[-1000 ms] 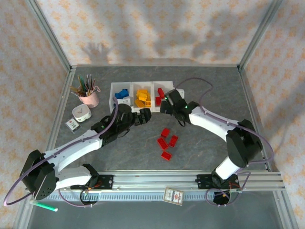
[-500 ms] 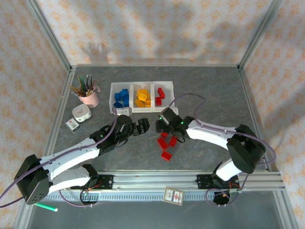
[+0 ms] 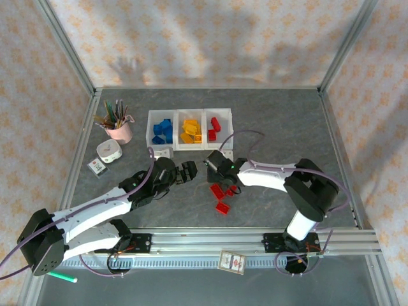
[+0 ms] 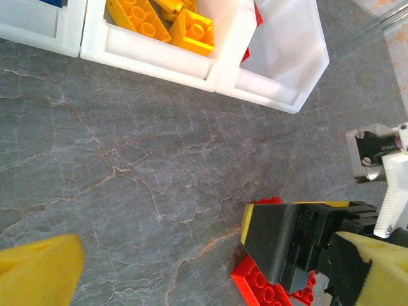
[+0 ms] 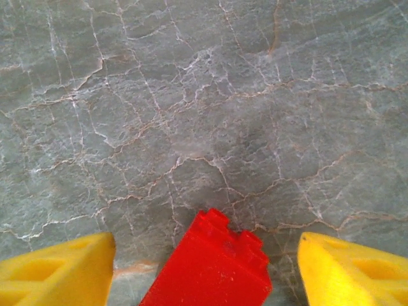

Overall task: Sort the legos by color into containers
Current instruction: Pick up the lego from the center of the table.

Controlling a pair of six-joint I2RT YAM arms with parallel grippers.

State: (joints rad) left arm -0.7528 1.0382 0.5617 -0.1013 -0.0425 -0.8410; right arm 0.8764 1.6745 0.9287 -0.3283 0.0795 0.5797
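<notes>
The containers form one white tray (image 3: 190,144) at the back: blue legos (image 3: 162,130) in the left bin, yellow-orange legos (image 3: 190,131) in the middle, red ones (image 3: 214,125) in the right. A few loose red legos (image 3: 222,207) lie on the table in front. My right gripper (image 3: 218,181) is low over them and open, and a red brick (image 5: 207,271) lies between its yellow fingers (image 5: 57,271), touching neither. My left gripper (image 3: 190,169) is open beside it, holding nothing. In the left wrist view, the right gripper (image 4: 287,242) stands over a red brick (image 4: 261,285).
A pink cup of pens (image 3: 119,127) stands left of the tray, with a white device (image 3: 109,152) and a small box (image 3: 97,167) in front of it. A small white piece (image 3: 164,152) of my left wrist shows by the tray's front left corner. Metal frame rails edge the table.
My right gripper has come back from the red bin and dropped over the loose red legos. My left gripper has drawn back from the tray, toward the near left.
</notes>
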